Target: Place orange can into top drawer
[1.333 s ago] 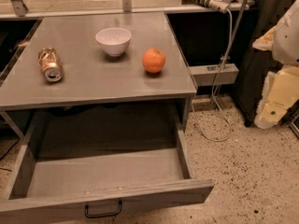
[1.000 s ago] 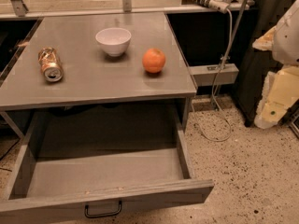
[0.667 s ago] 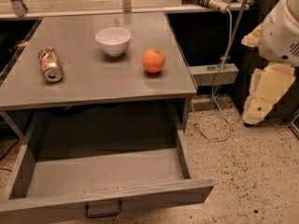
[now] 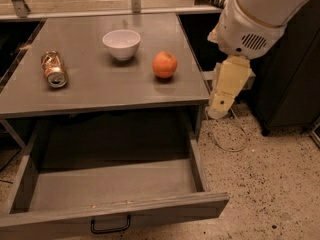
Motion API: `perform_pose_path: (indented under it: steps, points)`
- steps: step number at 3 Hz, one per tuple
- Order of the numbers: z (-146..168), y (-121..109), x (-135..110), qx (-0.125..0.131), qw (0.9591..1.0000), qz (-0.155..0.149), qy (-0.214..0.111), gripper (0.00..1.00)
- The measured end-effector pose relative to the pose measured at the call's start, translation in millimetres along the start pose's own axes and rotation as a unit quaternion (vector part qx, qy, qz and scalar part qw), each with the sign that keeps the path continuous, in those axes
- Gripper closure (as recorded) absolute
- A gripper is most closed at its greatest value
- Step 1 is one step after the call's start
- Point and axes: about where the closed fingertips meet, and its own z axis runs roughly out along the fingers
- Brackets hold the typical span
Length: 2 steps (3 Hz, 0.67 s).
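Note:
The orange can (image 4: 53, 69) lies on its side at the left of the grey tabletop (image 4: 105, 86), its silver end facing the front. Below the tabletop the top drawer (image 4: 115, 215) is pulled out and nothing lies in it; its black handle (image 4: 110, 227) is on the front panel. My gripper (image 4: 220, 108) hangs off the white arm (image 4: 250, 24) just past the table's right edge, level with the front corner. It is far to the right of the can and holds nothing that I can see.
A white bowl (image 4: 121, 43) and a round orange fruit (image 4: 165, 64) stand on the tabletop between the can and the arm. A dark cabinet (image 4: 285, 84) is at the right, with a cable (image 4: 225, 141) on the speckled floor.
The arm has swung left and nearer to the table's right edge, so it fills more of the upper right. The can, bowl, fruit and drawer have not moved.

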Motion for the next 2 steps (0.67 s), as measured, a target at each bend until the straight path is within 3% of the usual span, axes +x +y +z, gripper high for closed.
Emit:
perform_pose_path:
  steps: [1,2]
  points:
    - [0.0,0.0,-0.2,0.0,1.0,0.0,0.0,0.0]
    - [0.0,2.1,-15.3,0.003,0.9999,-0.017,-0.004,0.0]
